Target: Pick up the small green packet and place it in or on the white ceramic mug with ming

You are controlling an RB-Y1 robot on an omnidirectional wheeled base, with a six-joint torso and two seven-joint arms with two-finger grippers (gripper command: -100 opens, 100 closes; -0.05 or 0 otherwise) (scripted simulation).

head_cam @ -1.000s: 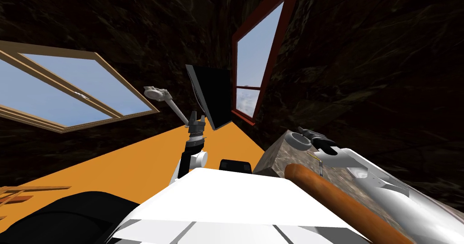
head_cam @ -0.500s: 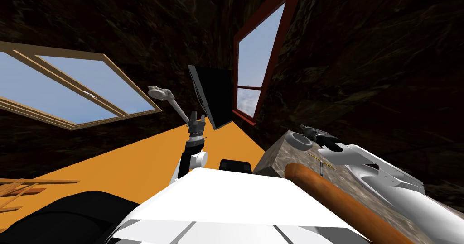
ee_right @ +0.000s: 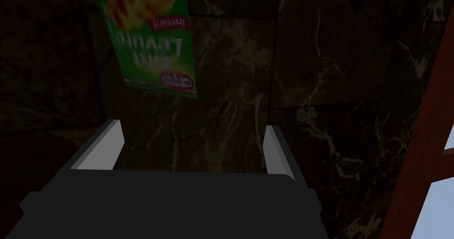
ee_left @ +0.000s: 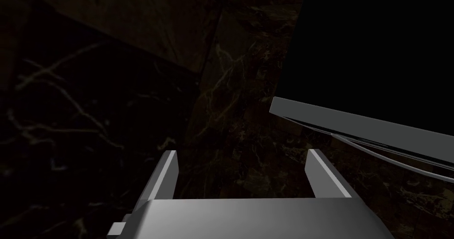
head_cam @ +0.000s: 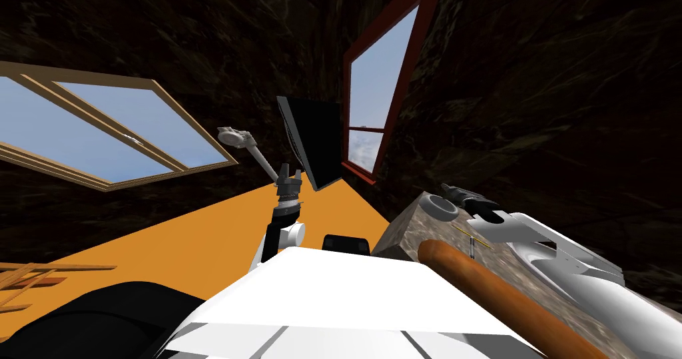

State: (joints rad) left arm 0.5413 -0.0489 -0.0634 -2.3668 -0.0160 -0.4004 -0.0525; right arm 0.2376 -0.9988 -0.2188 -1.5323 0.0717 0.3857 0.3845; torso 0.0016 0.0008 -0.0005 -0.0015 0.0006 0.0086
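The right gripper (ee_right: 191, 125) gapes wide and empty, with the green packet (ee_right: 150, 41) just past its fingertips (neither blade touches it). It sits close beside the white mug (head_cam: 441, 206) on the stone counter (head_cam: 406, 232), probably to line the packet up with it. The left gripper (ee_left: 242, 152), open and empty too, is raised out of the way.

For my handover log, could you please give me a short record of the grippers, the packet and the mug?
right gripper: open, nothing between its fingers
green packet: ahead of the right gripper, beyond its fingertips, not gripped
mug: light grey, on the marbled table, close beside the right gripper
left gripper: open, empty, raised near the black screen
packet in mug: no
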